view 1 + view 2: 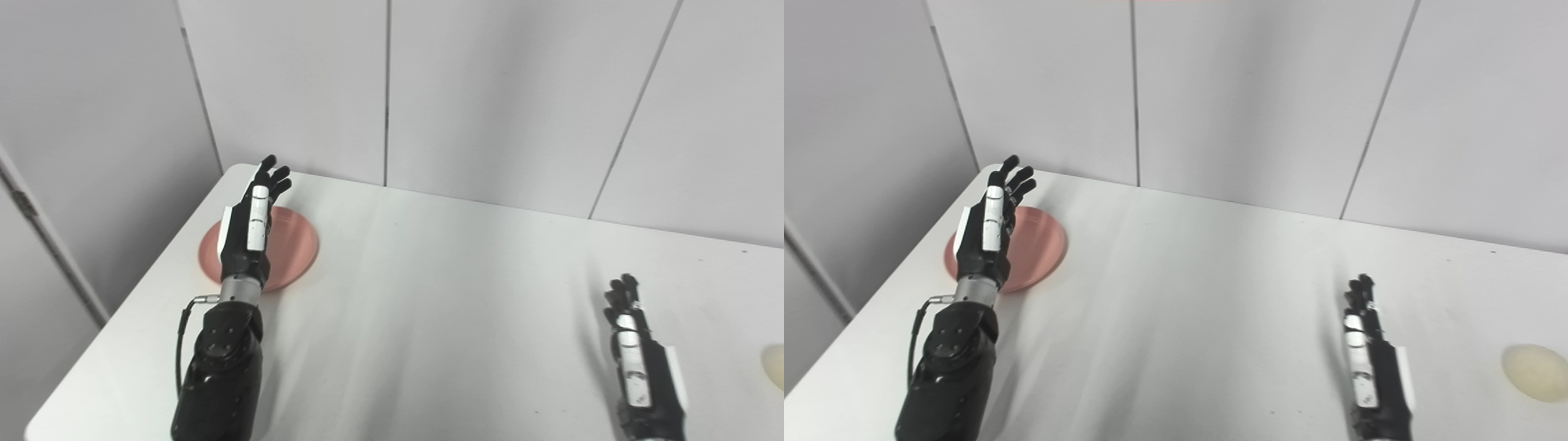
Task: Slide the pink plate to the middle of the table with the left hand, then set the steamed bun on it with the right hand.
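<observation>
A pink plate (295, 244) lies near the table's far left corner. My left hand (252, 220) is raised over it, edge-on, fingers straight and apart, holding nothing; whether it touches the plate I cannot tell. A pale steamed bun (1532, 364) sits near the table's right edge; only its edge shows in the left eye view (775, 366). My right hand (1367, 343) is at the lower right, left of the bun and apart from it, fingers extended and empty.
The white table (441, 306) has its left edge close beside the plate. Grey wall panels (490, 92) stand right behind the table's far edge.
</observation>
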Robot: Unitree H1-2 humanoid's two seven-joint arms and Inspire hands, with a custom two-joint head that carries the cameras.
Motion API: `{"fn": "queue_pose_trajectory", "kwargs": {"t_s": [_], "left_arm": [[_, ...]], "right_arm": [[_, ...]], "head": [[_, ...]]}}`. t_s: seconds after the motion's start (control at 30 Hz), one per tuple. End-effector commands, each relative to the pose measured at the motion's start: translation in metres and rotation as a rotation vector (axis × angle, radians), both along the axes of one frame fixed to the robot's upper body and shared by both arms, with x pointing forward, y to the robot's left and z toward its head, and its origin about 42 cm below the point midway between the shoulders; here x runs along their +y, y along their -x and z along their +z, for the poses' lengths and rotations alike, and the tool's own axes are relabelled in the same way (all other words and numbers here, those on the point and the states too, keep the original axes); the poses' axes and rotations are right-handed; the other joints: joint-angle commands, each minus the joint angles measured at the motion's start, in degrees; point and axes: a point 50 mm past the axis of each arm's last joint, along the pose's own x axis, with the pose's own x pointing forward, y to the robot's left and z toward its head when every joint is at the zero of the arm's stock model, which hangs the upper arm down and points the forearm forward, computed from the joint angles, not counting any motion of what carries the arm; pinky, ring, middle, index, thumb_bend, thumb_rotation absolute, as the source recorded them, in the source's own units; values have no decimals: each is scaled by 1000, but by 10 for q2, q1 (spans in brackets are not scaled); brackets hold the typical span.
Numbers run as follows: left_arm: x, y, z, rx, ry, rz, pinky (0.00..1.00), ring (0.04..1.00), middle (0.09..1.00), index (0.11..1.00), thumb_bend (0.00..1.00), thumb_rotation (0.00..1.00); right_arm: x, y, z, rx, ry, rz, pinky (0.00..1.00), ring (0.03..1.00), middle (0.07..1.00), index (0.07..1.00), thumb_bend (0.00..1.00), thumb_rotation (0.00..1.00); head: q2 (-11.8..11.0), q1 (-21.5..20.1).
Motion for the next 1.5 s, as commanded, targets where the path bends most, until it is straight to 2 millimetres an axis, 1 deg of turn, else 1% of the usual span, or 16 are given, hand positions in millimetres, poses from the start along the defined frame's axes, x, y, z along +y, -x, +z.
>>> {"fn": "queue_pose_trajectory", "kwargs": {"t_s": [0.0,0.07,0.13,0.17,0.27,0.3,0.37,0.47,0.6,0.73,0.8,0.83,0.97,1.13,1.3,1.47], "left_arm": [[10,-9,25,-113,-29,53,927,798,798,806,775,1000],[20,-9,26,-121,-36,102,855,762,766,775,774,1000],[29,-9,25,-123,-28,147,823,744,751,760,766,1000],[35,-9,24,-118,-29,165,812,739,746,755,763,1000],[46,-9,22,-114,-34,204,840,728,728,738,771,1000],[50,-9,21,-116,-28,215,819,715,717,726,770,1000],[61,-9,19,-117,-34,239,772,697,700,706,783,1000],[76,-10,13,-113,-47,273,746,686,690,701,791,1000],[86,-10,6,-98,-53,297,744,694,696,713,786,1000],[96,-12,-5,-79,-44,317,733,702,700,721,770,1000],[99,-13,-10,-75,-33,316,759,722,718,732,763,1000],[100,-14,-12,-71,-28,316,797,739,732,738,763,1000],[99,-16,-21,-28,-12,305,908,788,767,766,774,1000],[89,-20,-33,15,5,240,952,843,820,811,767,1000],[77,-24,-46,63,23,192,949,901,865,848,768,1000],[68,-27,-52,87,27,143,998,946,910,892,764,1000]], "right_arm": [[-12,10,-17,32,3,-10,1000,984,988,1000,553,959],[-16,10,-19,35,-5,-8,1000,988,991,1000,531,955],[-17,10,-19,34,-2,-8,1000,990,995,1000,509,963],[-18,10,-20,30,-2,-10,1000,991,996,1000,501,966],[-19,9,-21,24,-7,-16,1000,995,1000,1000,465,970],[-19,9,-21,23,-9,-16,1000,996,999,1000,452,971],[-21,8,-22,22,-23,-19,1000,999,1000,1000,385,970],[-23,7,-24,21,-26,-23,1000,1000,1000,1000,364,978],[-24,6,-25,23,-33,-19,1000,1000,1000,1000,350,982],[-23,7,-23,22,-25,-20,1000,1000,1000,1000,305,999],[-23,7,-23,23,-30,-21,1000,1000,1000,1000,286,1000],[-24,7,-23,24,-30,-20,1000,1000,1000,1000,281,1000],[-24,7,-25,15,-36,-23,1000,1000,1000,1000,279,1000],[-24,8,-23,15,-31,-24,1000,1000,1000,1000,282,1000],[-24,9,-22,15,-42,-25,1000,1000,1000,1000,273,1000],[-24,9,-21,15,-40,-26,1000,1000,1000,1000,290,1000]], "head": [[-2,7],[-2,12],[-3,17],[-3,20],[-4,23],[-5,24],[-4,25],[-5,27],[-6,28],[-6,29],[-6,30],[-5,29],[-4,29],[-2,29],[0,30],[1,30]]}}
